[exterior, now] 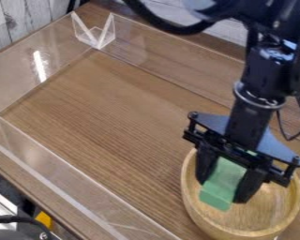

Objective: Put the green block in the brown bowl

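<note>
The green block [219, 190] is a small bright green bar held upright between the black fingers of my gripper [228, 187], which is shut on it. Block and gripper hang over the inside of the brown bowl [272, 217], a wide light-wood bowl with a thick rim at the lower right of the camera view. The block's lower end is close to the bowl's floor; I cannot tell whether it touches. The black arm rises from the gripper toward the upper right.
The bowl stands on a wooden tabletop [115, 103] fenced by low clear plastic walls [40, 61]. A clear folded stand [94, 30] sits at the back left corner. Black cables hang by the arm at the right edge.
</note>
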You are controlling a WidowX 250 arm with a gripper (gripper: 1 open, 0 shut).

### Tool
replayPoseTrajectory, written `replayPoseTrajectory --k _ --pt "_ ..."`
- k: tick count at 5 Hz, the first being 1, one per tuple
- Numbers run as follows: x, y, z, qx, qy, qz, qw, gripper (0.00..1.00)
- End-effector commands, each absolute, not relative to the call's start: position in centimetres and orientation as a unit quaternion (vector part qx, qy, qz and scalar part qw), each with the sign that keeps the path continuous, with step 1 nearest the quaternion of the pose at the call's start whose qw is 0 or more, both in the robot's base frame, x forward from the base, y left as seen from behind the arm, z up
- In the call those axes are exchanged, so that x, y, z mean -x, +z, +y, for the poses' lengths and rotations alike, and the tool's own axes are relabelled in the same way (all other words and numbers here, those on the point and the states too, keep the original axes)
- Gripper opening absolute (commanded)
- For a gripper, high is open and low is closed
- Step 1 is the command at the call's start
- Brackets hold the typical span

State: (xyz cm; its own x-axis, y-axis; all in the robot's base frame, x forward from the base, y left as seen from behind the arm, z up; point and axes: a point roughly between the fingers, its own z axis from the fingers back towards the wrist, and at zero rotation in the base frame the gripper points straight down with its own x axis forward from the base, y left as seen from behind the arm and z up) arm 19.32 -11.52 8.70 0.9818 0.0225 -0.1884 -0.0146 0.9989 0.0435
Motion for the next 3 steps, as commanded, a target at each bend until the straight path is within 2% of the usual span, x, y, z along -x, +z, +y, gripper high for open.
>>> replayPoseTrajectory --k 1,3 --pt "-20.6 9.0 -12.1 -0.007 0.022 0.075 0.997 0.00" --pt "-21.8 7.6 -11.5 -0.003 0.061 0.076 0.995 0.00"
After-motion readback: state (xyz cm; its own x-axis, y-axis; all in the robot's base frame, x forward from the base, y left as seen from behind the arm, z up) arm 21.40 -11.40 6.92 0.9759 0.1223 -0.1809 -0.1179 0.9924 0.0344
